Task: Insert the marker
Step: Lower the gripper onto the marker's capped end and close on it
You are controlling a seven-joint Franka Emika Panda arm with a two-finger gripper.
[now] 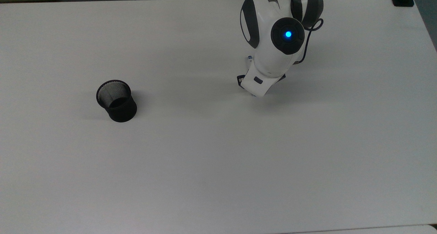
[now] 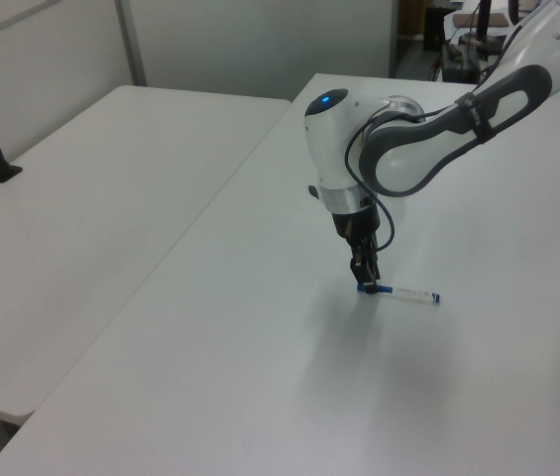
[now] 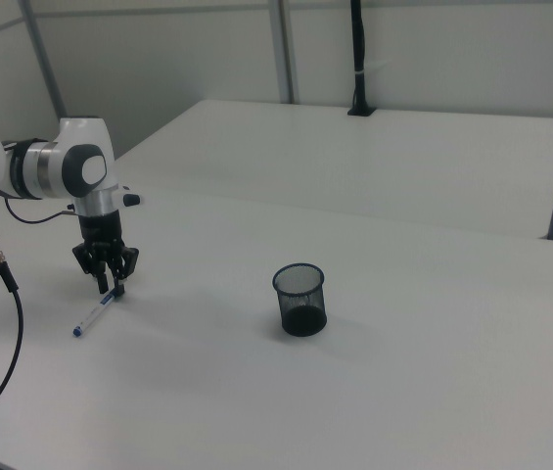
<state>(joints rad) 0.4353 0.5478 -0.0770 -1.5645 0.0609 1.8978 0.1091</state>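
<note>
- Gripper (image 3: 115,288) first: it sits at the left of the right view, pointing straight down at the capped end of the pen, fingers slightly parted on either side of that end; whether they press on it cannot be told. In the left view the gripper (image 2: 368,285) is at centre frame, its tips down at table level.
- Table (image 1: 218,165), white and wide, takes up nearly the whole top view.
- Arm (image 1: 276,46), white with dark joints and a blue light, reaches in from the top edge of the top view.
- Mesh cup (image 1: 116,100), black and upright, stands left of centre in the top view, well apart from the gripper.
- Pen (image 2: 400,292) lies flat on the table just right of centre in the left view, blue cap under the gripper.
</note>
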